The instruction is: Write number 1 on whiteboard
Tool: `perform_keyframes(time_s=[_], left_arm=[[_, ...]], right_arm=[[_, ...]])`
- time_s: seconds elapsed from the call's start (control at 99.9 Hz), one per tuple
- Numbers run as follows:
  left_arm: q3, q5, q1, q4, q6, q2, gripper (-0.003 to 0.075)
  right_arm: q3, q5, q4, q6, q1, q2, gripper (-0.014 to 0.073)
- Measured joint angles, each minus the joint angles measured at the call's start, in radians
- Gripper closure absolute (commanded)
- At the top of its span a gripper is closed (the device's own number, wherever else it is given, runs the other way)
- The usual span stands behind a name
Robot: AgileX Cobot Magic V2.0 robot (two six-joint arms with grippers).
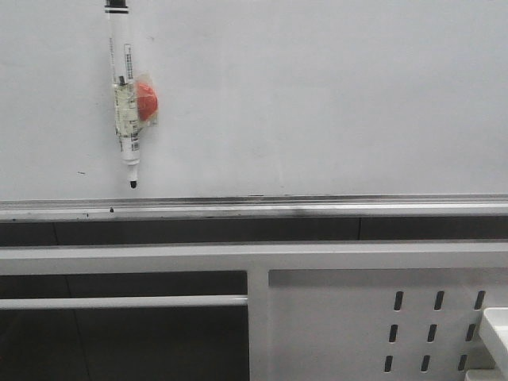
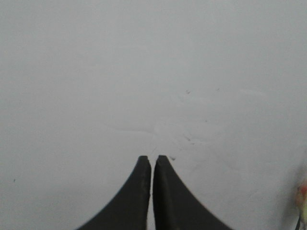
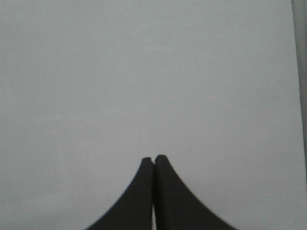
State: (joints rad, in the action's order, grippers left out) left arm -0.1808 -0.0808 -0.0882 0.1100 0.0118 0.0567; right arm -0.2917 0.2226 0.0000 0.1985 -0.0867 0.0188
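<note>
Glossy white whiteboard (image 1: 317,95) facing both closed, empty grippers, left (image 2: 151,158) and right (image 3: 154,158); its light, slippery white marker pen (image 1: 124,95) seems best gripped mid-barrel.

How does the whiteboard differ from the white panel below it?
The whiteboard is plain and unbroken; the white panel has rows of dark slots. The whiteboard carries a marker pen and a red magnet; the panel carries nothing visible. Both are white and flat.
</note>
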Motion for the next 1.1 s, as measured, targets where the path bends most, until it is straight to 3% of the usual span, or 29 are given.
perform_keyframes(time_s=[0.14,0.34,0.661,0.731,0.851,0.901,0.981,1.101], left_arm=[[-0.168,-0.019,0.0,0.0,0.0,0.151,0.074],[-0.23,0.121,0.0,0.004,0.0,0.275,0.074],[-0.229,0.138,0.0,0.018,0.001,0.313,0.0731],[-0.229,0.143,0.0,0.002,0.001,0.322,0.0651],[-0.229,0.145,-0.016,-0.034,0.001,0.332,0.0356],[-0.229,0.145,-0.027,-0.034,0.001,0.332,0.0286],[-0.229,0.167,-0.033,-0.034,0.001,0.335,0.0273],[-0.229,0.199,-0.04,-0.034,0.009,0.343,0.0327]], right_arm=[[-0.15,0.223,0.01,0.006,0.0,0.105,0.0663],[-0.176,0.234,0.021,0.007,0.0,0.172,0.0663],[-0.176,0.279,0.022,0.007,0.0,0.179,0.0663],[-0.163,0.273,0.022,0.007,0.013,0.179,0.0663],[-0.12,0.255,0.022,0.007,0.061,0.179,0.0663],[-0.101,0.255,0.022,0.007,0.08,0.179,0.0663],[-0.074,0.255,0.027,0.007,0.101,0.179,0.0663],[-0.034,0.23,0.047,0.007,0.107,0.179,0.0663]])
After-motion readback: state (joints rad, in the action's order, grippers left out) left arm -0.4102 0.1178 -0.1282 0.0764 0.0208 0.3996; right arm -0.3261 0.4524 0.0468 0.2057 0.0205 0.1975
